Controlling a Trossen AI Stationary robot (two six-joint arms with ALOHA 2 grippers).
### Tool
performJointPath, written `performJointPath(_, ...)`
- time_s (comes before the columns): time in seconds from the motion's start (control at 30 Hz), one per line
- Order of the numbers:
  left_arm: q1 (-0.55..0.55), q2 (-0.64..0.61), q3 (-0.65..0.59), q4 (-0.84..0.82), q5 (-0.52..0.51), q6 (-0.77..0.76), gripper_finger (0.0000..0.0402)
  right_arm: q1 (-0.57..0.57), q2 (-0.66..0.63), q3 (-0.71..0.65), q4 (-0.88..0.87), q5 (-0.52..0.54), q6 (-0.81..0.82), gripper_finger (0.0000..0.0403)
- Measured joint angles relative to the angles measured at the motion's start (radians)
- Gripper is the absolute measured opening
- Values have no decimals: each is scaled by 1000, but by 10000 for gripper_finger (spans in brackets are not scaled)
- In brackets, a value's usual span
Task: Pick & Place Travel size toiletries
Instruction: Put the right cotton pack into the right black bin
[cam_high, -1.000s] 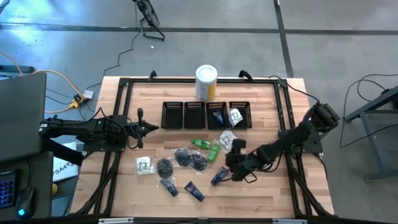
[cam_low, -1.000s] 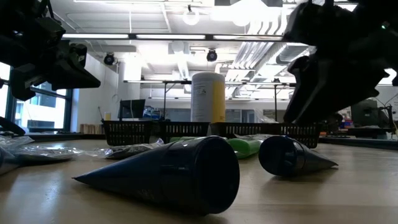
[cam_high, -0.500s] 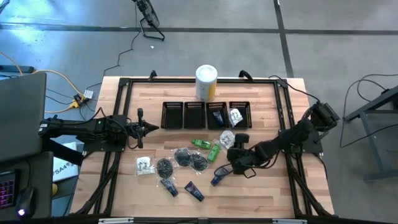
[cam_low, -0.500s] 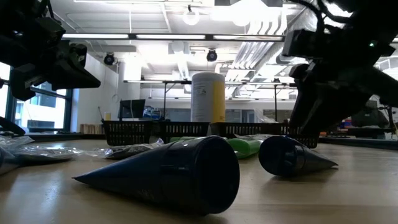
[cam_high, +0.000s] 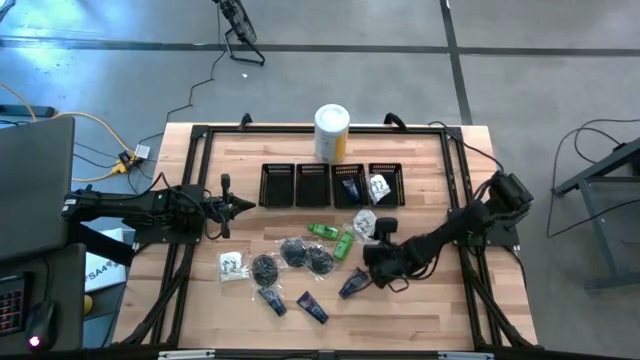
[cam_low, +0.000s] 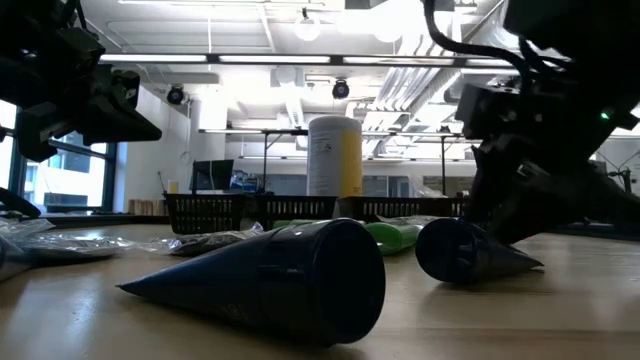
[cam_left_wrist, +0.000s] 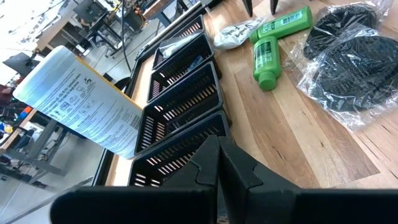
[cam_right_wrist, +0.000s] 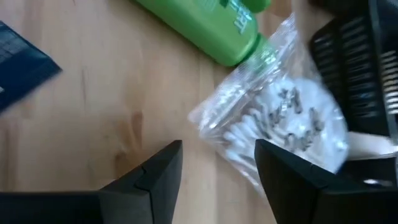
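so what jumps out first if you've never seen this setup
Probably the big white-and-yellow canister at the table's far edge, behind a row of four black mesh bins. Then the right gripper, fingers open, low over the scattered toiletries, near a clear sachet and a green bottle.

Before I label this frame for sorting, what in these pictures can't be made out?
- Bin contents: in the low view the black mesh bins show only as a far strip, insides hidden.
- Print on the green bottle: blurred in the right wrist view.
- Clear sachet: contents blurred there; its far end is cut off by the frame edge.
- Right claw: in the high view, too small to tell if it touches the dark blue tube.
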Motion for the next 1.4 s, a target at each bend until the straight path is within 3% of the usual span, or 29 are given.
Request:
performJointPath(0.53,0,0,0,0,-5,0,1,-38,0,-1,35,-4,-57,186)
performJointPath(0.73,0,0,0,0,-6,0,1,-59,0,-1,52,-42,-53,133)
performJointPath(1.03,0,0,0,0,-6,0,1,-64,0,-1,92,-56,-42,14)
performJointPath(1.4,0,0,0,0,-7,0,1,-29,-5,-1,97,-50,11,2)
